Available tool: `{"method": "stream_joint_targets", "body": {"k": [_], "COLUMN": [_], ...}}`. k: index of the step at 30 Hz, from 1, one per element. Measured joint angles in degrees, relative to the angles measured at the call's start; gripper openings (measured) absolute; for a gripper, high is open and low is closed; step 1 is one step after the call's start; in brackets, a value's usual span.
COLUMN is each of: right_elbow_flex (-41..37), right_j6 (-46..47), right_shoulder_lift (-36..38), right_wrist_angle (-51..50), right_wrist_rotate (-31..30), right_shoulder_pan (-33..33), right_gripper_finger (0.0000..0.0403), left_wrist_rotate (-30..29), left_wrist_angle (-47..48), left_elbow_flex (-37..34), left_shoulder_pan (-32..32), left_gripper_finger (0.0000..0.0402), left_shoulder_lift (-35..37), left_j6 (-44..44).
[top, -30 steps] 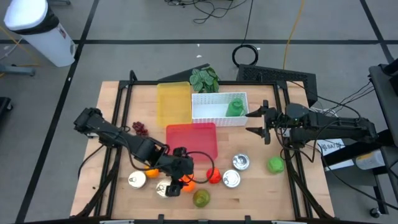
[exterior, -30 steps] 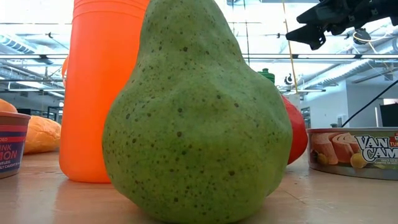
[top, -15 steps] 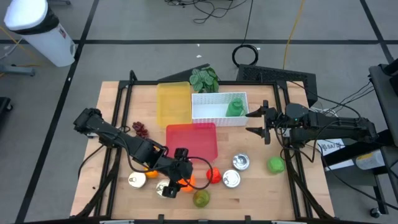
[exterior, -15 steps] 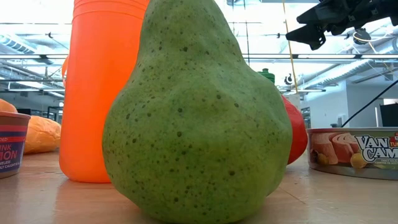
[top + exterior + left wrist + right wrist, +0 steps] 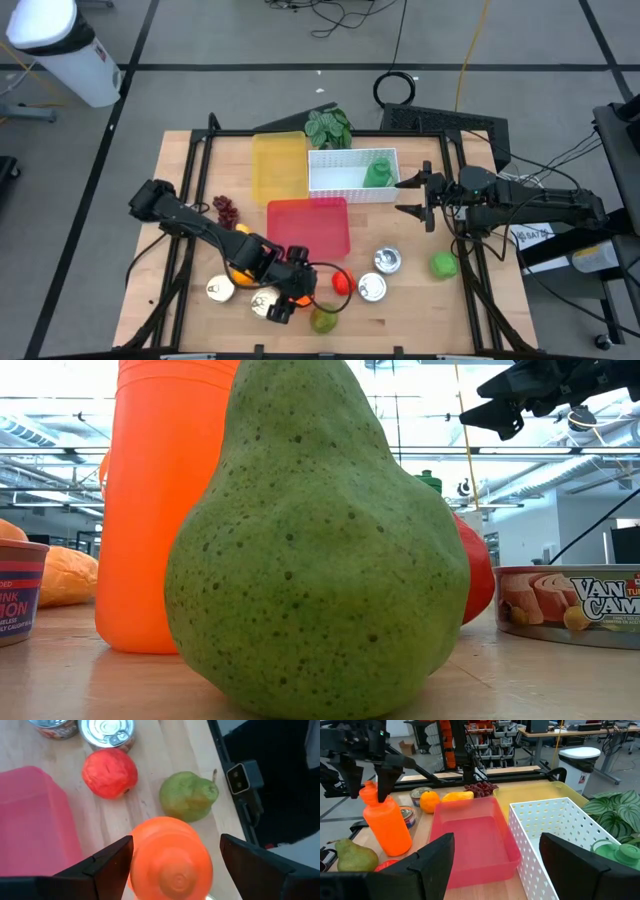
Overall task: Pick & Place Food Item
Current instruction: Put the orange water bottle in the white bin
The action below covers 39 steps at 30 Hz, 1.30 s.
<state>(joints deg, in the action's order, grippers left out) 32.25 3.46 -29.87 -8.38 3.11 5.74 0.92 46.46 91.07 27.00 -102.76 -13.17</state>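
Observation:
An orange bottle (image 5: pixel 386 827) stands upright on the table near its near edge, beside a green pear (image 5: pixel 188 796) and a red fruit (image 5: pixel 109 772). My left gripper (image 5: pixel 175 844) is open above the bottle's cap (image 5: pixel 170 862), with one finger on either side of it. From the right wrist view, the left gripper (image 5: pixel 368 782) straddles the bottle's top. My right gripper (image 5: pixel 412 195) waits open and raised at the right end of the white basket (image 5: pixel 352 185). In the low view, the pear (image 5: pixel 315 550) hides part of the bottle (image 5: pixel 165 510).
A red bin (image 5: pixel 310 225) and a yellow bin (image 5: pixel 279 163) lie mid-table, and the basket holds a green item (image 5: pixel 378 172). Tin cans (image 5: pixel 372 288) (image 5: pixel 386 261) (image 5: pixel 220 290), a green apple (image 5: pixel 443 265), grapes (image 5: pixel 225 207) and an orange (image 5: pixel 429 801) lie around. A plant (image 5: pixel 328 127) stands at the far edge.
My left arm has lowered a little, which brings its open gripper down over the orange bottle. The bottle and the other items have stayed where they were.

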Motion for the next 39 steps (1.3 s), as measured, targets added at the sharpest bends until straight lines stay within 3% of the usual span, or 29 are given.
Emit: {"method": "stream_joint_targets", "body": {"k": [6, 12, 18, 25, 32, 36, 39], "right_elbow_flex": [0.0, 0.0, 0.0, 0.0, 0.0, 0.0, 0.0], "right_j6": [0.3, 0.3, 0.3, 0.4, 0.4, 0.4, 0.4], "right_shoulder_lift": [0.0, 0.0, 0.0, -0.1, -0.3, -0.4, -0.4], "right_wrist_angle": [0.0, 0.0, 0.0, 0.0, 0.0, 0.0, 0.0], "right_wrist_rotate": [0.0, 0.0, 0.0, 0.0, 0.0, 0.0, 0.0], "right_shoulder_pan": [0.0, 0.0, 0.0, 0.0, 0.0, 0.0, 0.0], "right_gripper_finger": [0.0277, 0.0277, 0.0277, 0.0277, 0.0277, 0.0277, 0.0277], "left_wrist_rotate": [-0.4, -5.2, -7.3, -12.9, -20.8, -22.0, -18.3], "left_wrist_angle": [1.2, 5.3, 6.3, 5.9, 5.9, 5.0, 3.6], "left_elbow_flex": [0.0, 0.1, 0.6, 6.4, 12.0, 14.6, 16.4], "left_shoulder_pan": [0.0, 0.1, -0.4, -2.8, -9.2, -16.3, -23.5], "left_gripper_finger": [0.0277, 0.0223, 0.0222, 0.0238, 0.0222, 0.0222, 0.0232], "left_shoulder_lift": [0.0, 0.1, 0.4, 4.7, 9.8, 10.9, 10.8], "left_j6": [0.0, 0.5, -0.5, -1.1, 4.4, 10.0, 13.7]}}
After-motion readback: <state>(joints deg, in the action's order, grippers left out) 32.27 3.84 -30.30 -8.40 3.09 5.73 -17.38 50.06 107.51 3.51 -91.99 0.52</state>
